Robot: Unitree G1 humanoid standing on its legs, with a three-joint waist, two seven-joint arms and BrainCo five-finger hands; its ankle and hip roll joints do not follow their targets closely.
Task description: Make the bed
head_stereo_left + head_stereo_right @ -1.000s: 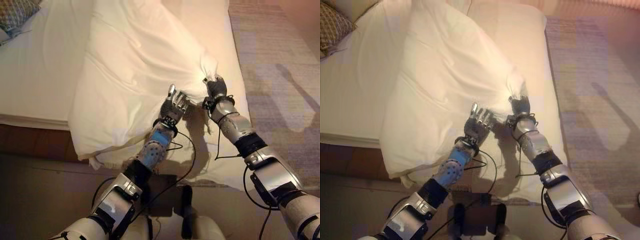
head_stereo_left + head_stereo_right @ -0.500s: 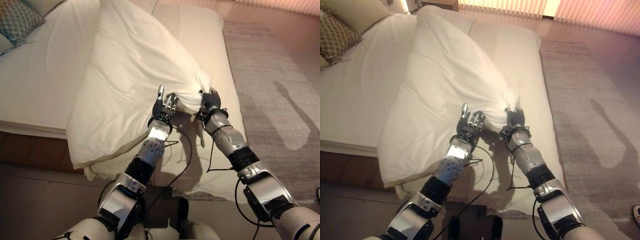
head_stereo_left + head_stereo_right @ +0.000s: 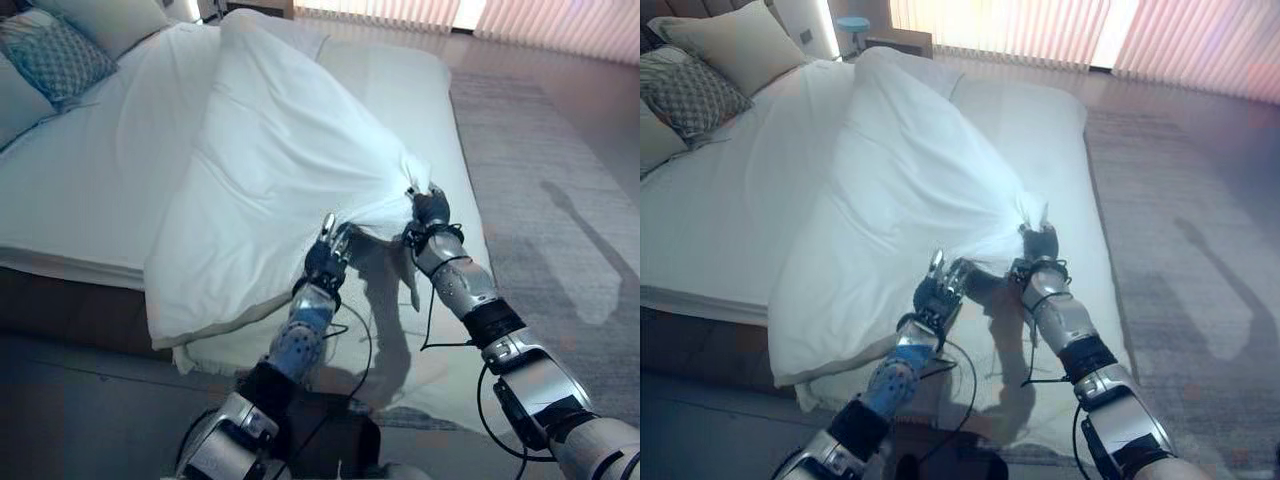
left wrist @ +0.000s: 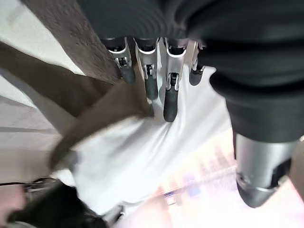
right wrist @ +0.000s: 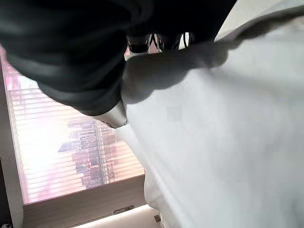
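A white duvet [image 3: 280,150] lies bunched in a long ridge across the bed [image 3: 90,170], lifted at its near corner. My right hand [image 3: 430,210] is shut on that gathered corner and holds it off the mattress; the cloth [image 5: 228,133] drapes over the hand in the right wrist view. My left hand [image 3: 325,262] is a little nearer to me, at the raised edge. Its fingers [image 4: 171,95] are straight and just touch the white cloth without holding it.
A patterned pillow [image 3: 695,95] and a beige pillow [image 3: 740,45] rest at the head of the bed, upper left. A grey rug [image 3: 560,200] covers the floor to the right. The bed's dark base [image 3: 60,310] runs along the near left side.
The camera has tilted up, so more of the pillows and window shows. My left hand has dropped back slightly toward me, still at the duvet edge. The right hand keeps its hold.
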